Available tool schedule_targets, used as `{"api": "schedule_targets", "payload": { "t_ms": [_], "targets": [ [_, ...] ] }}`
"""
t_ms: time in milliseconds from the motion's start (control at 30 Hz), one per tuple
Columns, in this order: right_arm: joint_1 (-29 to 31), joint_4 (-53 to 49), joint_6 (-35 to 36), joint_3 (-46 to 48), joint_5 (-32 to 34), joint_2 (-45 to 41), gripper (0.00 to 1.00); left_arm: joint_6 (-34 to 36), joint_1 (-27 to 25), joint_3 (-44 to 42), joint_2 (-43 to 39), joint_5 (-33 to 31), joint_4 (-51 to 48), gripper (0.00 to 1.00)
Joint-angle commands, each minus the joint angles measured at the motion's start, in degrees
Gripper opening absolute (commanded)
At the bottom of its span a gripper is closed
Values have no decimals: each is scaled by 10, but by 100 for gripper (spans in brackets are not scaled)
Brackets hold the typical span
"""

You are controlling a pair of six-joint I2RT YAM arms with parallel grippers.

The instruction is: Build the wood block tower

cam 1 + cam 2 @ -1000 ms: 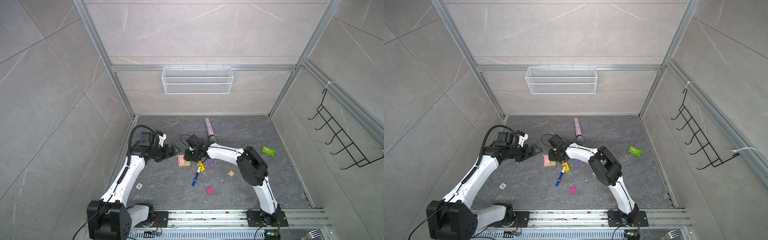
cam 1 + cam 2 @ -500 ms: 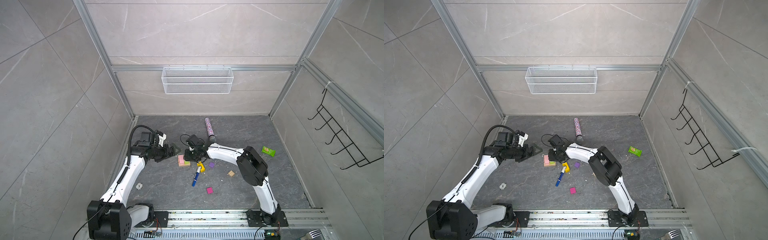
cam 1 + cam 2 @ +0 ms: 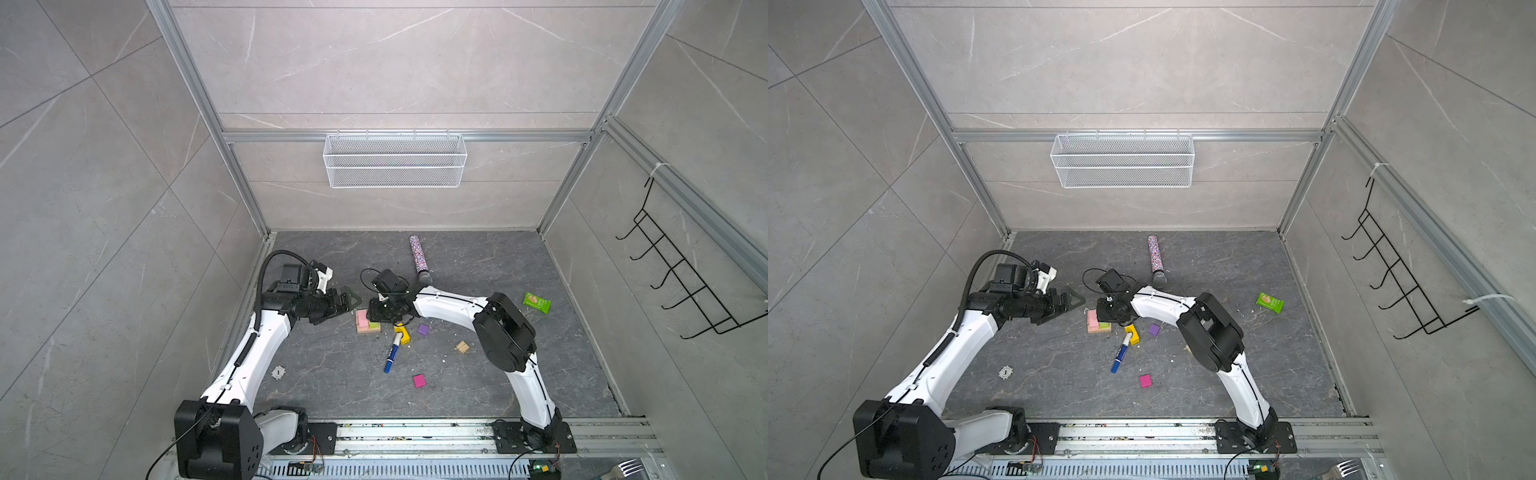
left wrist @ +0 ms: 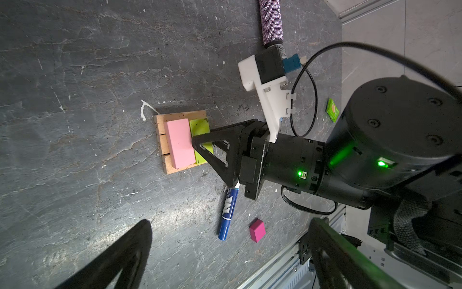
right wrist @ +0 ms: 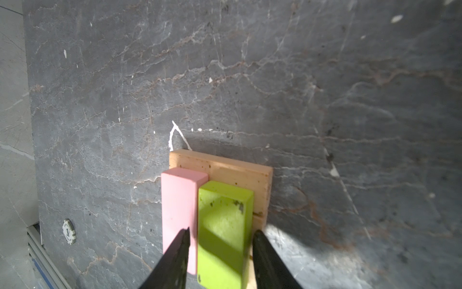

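Observation:
The tower (image 3: 365, 330) is low: tan bars (image 4: 162, 140) as base, with a pink block (image 5: 178, 197) and a lime-green block (image 5: 223, 220) lying side by side on top. My right gripper (image 5: 221, 232) straddles the green block, its jaws open a little wider than the block. My left gripper (image 3: 351, 300) hovers wide open and empty just left of the tower. Loose on the floor are a yellow arch (image 3: 403, 334), a purple block (image 3: 423, 330), a tan cube (image 3: 462, 347) and a magenta block (image 4: 257, 230).
A blue-and-white marker (image 3: 391, 353) lies beside the yellow arch. A glittery tube (image 3: 417, 255) lies behind the right wrist. A green packet (image 3: 537, 302) is at the right, a round chip (image 3: 278, 372) at the left. The rail (image 3: 415, 432) runs along the front.
The right gripper's jaws have parted from the green block, which stays on the tan bars. Both arms have hardly moved.

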State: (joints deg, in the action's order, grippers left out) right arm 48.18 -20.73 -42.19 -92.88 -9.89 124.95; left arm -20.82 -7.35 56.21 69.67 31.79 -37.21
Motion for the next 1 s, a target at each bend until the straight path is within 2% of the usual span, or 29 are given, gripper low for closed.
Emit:
{"api": "schedule_targets", "payload": {
  "t_ms": [0,200,400,567,733,967],
  "targets": [
    [-2,-7,17,-3,5,-37,23,-7,3,0,8,7,4,100],
    [-2,0,27,32,15,-86,33,-25,1,-5,19,-14,7,99],
    [-5,-8,37,83,40,-146,49,-57,-8,-25,26,-30,31,96],
    [-12,-13,38,150,50,-207,59,-76,-45,-36,24,-59,52,96],
    [-14,-39,48,199,71,-249,58,-79,-74,-31,29,-77,49,95],
    [-14,-93,87,212,133,-247,39,-43,-81,-11,16,-96,0,95]
  ]
}}
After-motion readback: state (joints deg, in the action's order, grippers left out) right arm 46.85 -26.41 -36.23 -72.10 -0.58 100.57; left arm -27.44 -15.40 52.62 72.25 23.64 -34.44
